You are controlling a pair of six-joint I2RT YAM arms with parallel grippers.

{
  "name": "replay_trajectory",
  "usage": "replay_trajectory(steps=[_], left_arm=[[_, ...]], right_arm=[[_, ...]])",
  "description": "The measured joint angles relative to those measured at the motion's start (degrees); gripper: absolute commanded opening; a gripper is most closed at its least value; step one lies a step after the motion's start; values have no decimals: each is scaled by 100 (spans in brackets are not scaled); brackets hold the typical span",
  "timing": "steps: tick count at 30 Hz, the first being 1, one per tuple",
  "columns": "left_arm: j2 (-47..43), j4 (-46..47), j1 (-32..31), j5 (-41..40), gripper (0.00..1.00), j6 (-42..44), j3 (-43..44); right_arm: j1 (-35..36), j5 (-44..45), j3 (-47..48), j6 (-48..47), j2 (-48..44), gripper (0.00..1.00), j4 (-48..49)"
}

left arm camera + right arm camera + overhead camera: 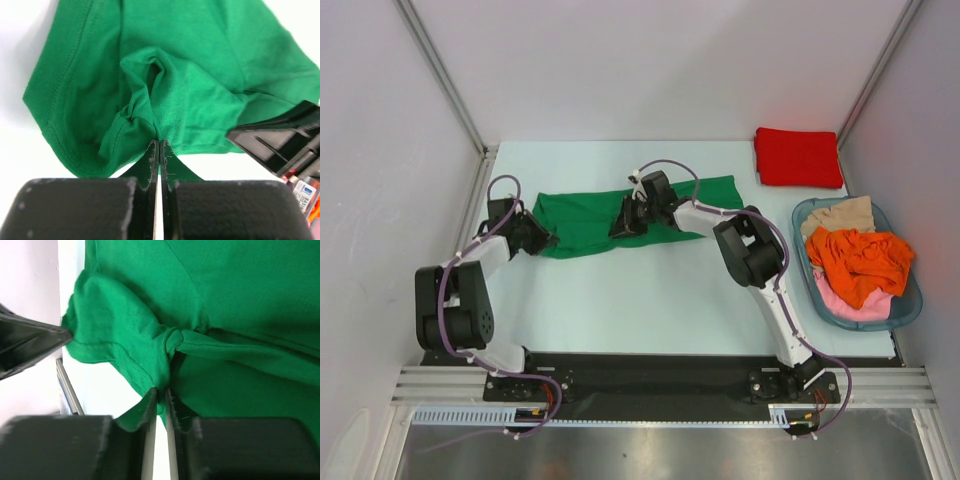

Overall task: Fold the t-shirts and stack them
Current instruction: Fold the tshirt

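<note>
On the green t-shirt, left arm, right arm low, jaws pinched.

I count two t-shirts on the table: one green t-shirt and one folded red t-shirt. One blue basket holds three garments: one beige garment, one orange garment and one pink garment.

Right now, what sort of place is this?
Likely a robot lab test cell: white walls around a table, the left gripper and right gripper pinching a green t-shirt, a basket of clothes.
</note>
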Motion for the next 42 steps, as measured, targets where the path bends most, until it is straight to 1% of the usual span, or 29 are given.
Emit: replay_trajectory(steps=[1,2,5,6,7,11,15,17,20,25,33,37,40,42], left_arm=[[-66,-4,0,0,0,-26,-11],[-146,-11,-4,-2,0,-35,-17],[-254,-55,-9,-33,6,-35,-2],[-256,-96,-9,-59,15,-31,17],[-256,-142,-9,-74,20,-24,31],[-256,-291,-9,-175,33,-55,46],[-236,-334,-9,-216,34,-63,46],[-212,-332,-9,-219,39,-55,46],[-157,-343,-9,-278,43,-26,46],[-28,-417,-9,-496,41,-22,46],[146,-442,-9,-664,43,0,188],[157,-439,-9,-699,42,83,232],[223,-431,-9,-680,40,87,238],[308,-415,-9,-654,35,83,238]], right_arm=[[-2,-4,4,20,4,8,4],[-2,-11,4,39,4,7,4],[-22,-33,7,114,7,7,2],[-31,-39,15,125,7,7,2],[-39,-39,28,125,7,9,0],[-66,-44,74,127,7,13,4],[-90,-44,74,127,7,13,2],[-94,-46,74,129,7,13,7],[-101,-48,74,129,7,13,20],[-103,-72,74,129,7,13,90],[-105,-149,74,129,7,13,144],[-120,-162,74,129,7,13,177],[-133,-184,74,133,7,12,205],[-138,-195,74,136,7,12,243]])
